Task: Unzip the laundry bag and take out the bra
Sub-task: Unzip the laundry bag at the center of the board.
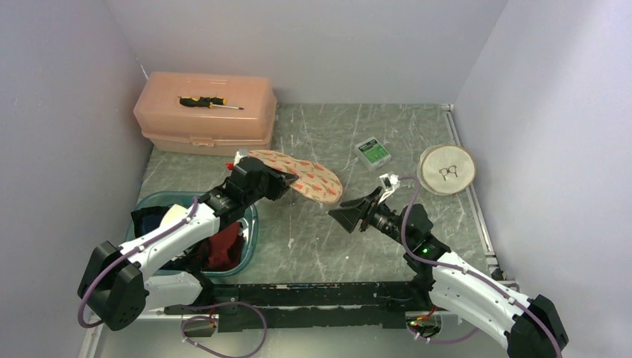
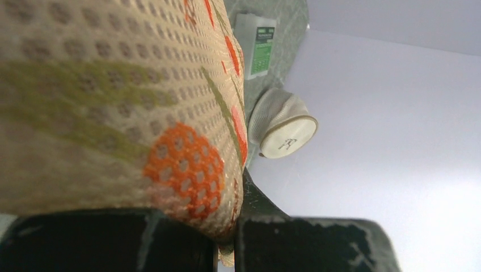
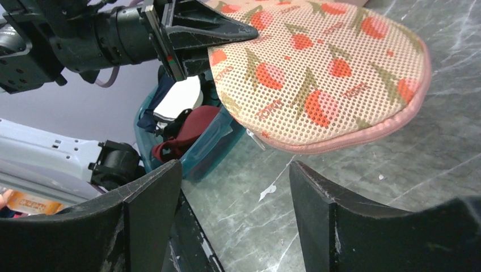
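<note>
At the far left of the surface [image 1: 313,250] stands a pink toolbox [image 1: 201,123] with a screwdriver [image 1: 210,102] on its lid. Nearer, a teal bin [image 1: 252,239] holds clothes, among them a dark red cloth [image 1: 223,250]; I cannot tell if this is the bra. Above the bin's far side, the left hand [image 1: 289,177] is closed tight on the middle of the laundry bag's near edge, with the mesh pinched between its fingers. The bag lies flat side up. Its long axis runs from left to right and a little nearer, and its rounded end points at the right hand [image 1: 344,212]. Its pink zipper edge looks closed. The right hand is near this end, jaws wide apart, holding nothing. Behind are a small green box [image 1: 373,153] and, further right, a round mesh pouch [image 1: 447,169].
</note>
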Controlling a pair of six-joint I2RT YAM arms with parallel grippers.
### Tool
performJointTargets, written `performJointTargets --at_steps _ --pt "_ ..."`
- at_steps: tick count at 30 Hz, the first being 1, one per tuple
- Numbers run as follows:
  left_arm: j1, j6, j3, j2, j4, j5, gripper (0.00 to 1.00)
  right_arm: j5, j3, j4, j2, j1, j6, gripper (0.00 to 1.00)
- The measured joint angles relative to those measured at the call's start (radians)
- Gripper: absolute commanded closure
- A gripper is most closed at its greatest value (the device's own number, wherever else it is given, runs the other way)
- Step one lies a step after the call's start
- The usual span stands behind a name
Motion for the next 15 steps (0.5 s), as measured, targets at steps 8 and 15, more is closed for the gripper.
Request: performJointTargets --at_steps 8,15 --pt "0.002 -0.002 0.001 0.000 0.032 0.052 0.97 0.058 0.013 0.018 0.056 0.092 -0.026 0.37" --pt "0.003 -0.008 0.003 0.000 0.023 0.060 0.97 0.095 0.013 0.053 0.098 0.116 -0.018 0.39"
